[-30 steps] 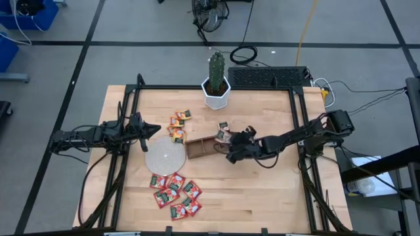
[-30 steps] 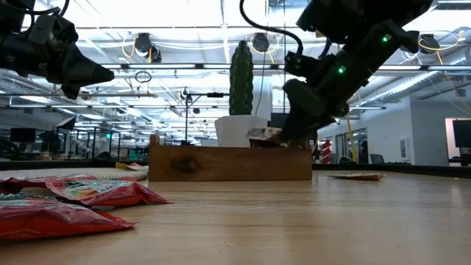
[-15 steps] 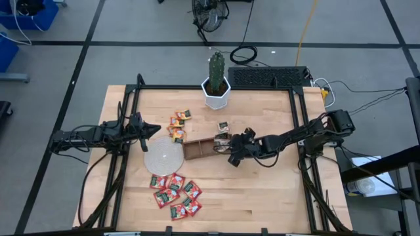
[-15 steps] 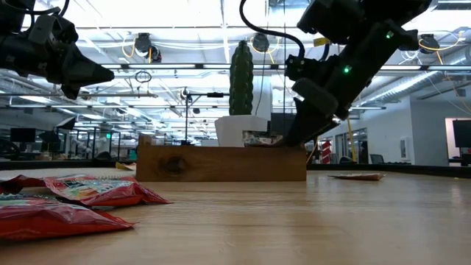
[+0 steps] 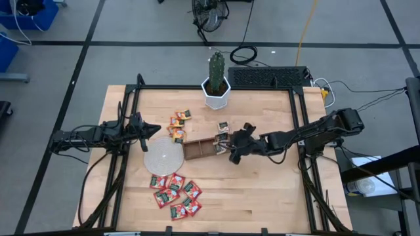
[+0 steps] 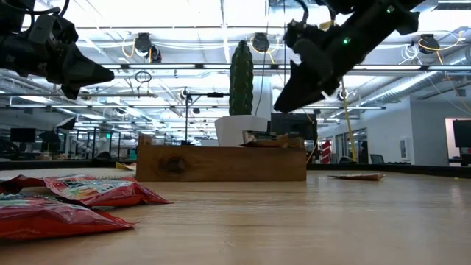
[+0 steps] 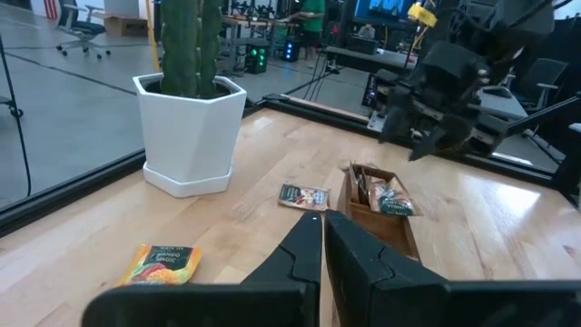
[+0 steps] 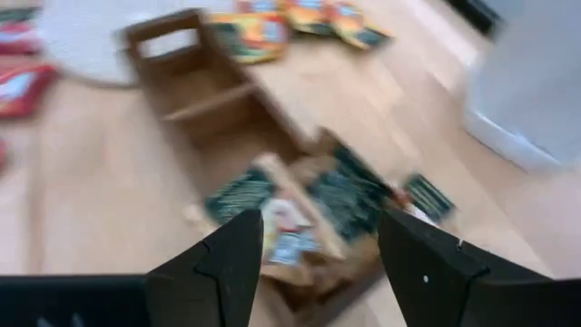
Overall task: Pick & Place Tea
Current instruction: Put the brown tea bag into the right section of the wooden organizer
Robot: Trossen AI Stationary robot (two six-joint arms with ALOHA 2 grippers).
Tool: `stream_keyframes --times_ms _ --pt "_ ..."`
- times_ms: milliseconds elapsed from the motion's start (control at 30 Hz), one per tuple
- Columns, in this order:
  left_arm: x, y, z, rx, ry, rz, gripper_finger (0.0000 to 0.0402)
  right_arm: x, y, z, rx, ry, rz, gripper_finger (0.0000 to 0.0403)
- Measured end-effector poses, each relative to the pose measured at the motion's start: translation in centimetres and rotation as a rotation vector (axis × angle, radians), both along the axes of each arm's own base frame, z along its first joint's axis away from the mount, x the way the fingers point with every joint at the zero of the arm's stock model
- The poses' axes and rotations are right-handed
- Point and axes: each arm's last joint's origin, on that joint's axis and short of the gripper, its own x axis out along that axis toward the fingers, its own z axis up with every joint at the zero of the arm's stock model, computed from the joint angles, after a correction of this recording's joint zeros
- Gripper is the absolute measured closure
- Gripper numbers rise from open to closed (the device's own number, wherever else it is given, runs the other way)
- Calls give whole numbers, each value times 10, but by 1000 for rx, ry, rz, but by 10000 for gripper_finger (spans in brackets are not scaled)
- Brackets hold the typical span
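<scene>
1. Tea sachets, whitish with dark print (image 8: 272,213), lie in the end compartment of the wooden tray (image 5: 200,148) directly under the right claw (image 5: 234,152), whose fingers stand apart and hold nothing.
2. That claw hangs above the tray end, clear of it in the low view (image 6: 291,88).
3. One more dark-printed sachet (image 5: 223,125) lies on the worktop (image 5: 262,190) just beyond the claw, toward the potted cactus (image 5: 216,82).
4. Orange-yellow sachets (image 5: 178,124) lie past the tray's far end from the claw.
5. Red-and-green sachets (image 5: 174,193) sit in a cluster farther off, below the round pale disc (image 5: 164,155).
6. Left claw (image 5: 155,128) waits with fingers together, empty, beside the disc, well apart from the right claw.
</scene>
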Motion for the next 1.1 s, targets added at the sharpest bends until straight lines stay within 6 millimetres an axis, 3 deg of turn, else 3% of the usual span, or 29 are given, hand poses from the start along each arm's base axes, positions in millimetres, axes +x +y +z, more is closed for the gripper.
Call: stream_keyframes --times_ms 300,467,600,767,933,1100 --pt "0 0 0 0 0 0 380 10 11 6 -20 1 255 211" --pt "0 0 0 0 0 0 380 25 32 5 -160 61 381 213" --pt "0 0 0 0 0 0 380 43 49 -4 -369 225 448 213" --pt "0 0 0 0 0 0 380 65 60 -19 -531 405 437 214" --pt "0 0 0 0 0 0 380 76 62 -25 -529 424 424 215" --pt "0 0 0 0 0 0 380 74 55 -27 -486 451 380 225"
